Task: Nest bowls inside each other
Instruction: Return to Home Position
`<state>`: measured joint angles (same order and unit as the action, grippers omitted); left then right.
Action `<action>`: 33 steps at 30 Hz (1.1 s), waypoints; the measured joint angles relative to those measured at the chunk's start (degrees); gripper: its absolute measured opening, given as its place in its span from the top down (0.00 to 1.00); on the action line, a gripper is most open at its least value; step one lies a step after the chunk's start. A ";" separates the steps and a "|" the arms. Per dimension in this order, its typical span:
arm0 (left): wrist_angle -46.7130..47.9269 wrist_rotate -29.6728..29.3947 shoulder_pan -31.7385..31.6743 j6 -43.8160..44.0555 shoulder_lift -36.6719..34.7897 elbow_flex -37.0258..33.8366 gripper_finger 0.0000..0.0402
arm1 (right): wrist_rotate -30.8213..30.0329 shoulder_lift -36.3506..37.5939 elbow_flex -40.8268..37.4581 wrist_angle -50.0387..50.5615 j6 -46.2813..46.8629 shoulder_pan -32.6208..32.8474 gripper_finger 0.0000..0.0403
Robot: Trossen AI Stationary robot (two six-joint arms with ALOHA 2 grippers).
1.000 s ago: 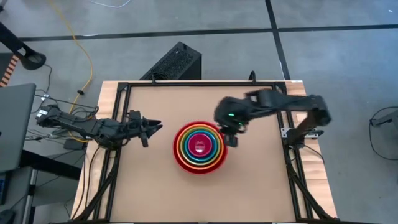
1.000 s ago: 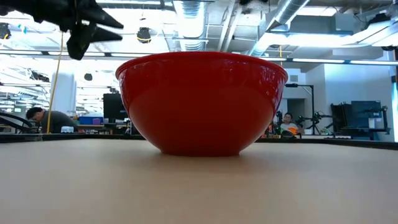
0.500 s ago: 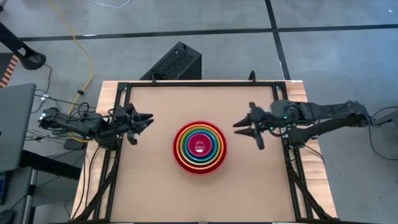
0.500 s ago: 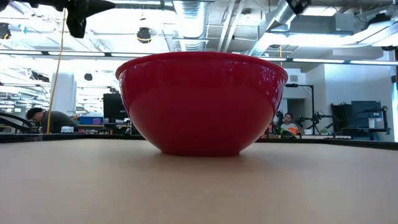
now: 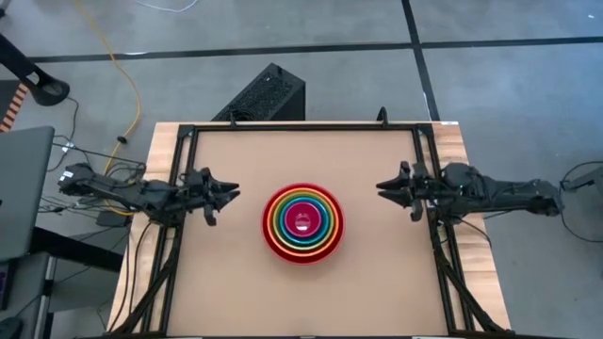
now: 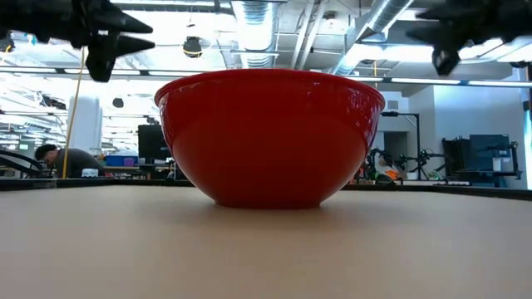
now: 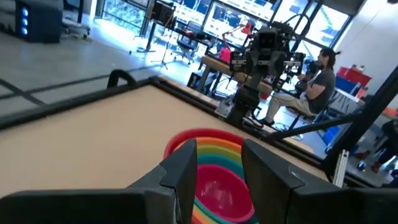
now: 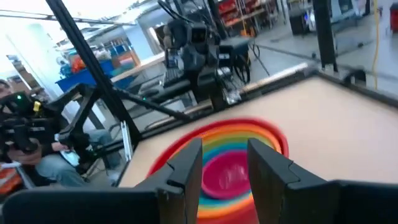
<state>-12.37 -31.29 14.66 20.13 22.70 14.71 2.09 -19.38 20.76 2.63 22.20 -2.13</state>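
The nested bowls [image 5: 320,223] form one stack, the pink bowl [image 5: 302,224] innermost and the red bowl [image 5: 268,226] outermost. The left gripper [image 5: 221,192] hangs well left of the red bowl and the right gripper [image 5: 392,189] well right of it, both parted and empty. Homing well probably means drawing each arm straight back from the red bowl, clear of its rim

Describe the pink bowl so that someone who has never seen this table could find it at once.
Start at the tan table and look to its middle, where a nest of bowls sits inside the big red bowl. Go to the very centre of that nest: the pink bowl is the smallest and innermost, with every other bowl ringed around it and nothing inside it.
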 joint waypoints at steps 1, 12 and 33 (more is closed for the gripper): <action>-1.38 -0.01 0.00 0.75 0.00 -1.17 0.72 | 0.11 1.70 -1.72 -0.21 0.75 -0.24 0.67; -16.05 -0.10 0.00 8.70 0.00 -11.24 0.72 | 0.77 18.34 -15.50 -4.09 6.30 -2.21 0.67; -8.35 8.28 -0.02 13.33 0.20 -11.24 0.74 | 3.73 18.17 -20.31 -4.79 -3.05 -2.10 0.71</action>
<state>-20.72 -23.02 14.63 33.46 22.90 3.46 5.82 -1.20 0.45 -2.16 19.15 -4.23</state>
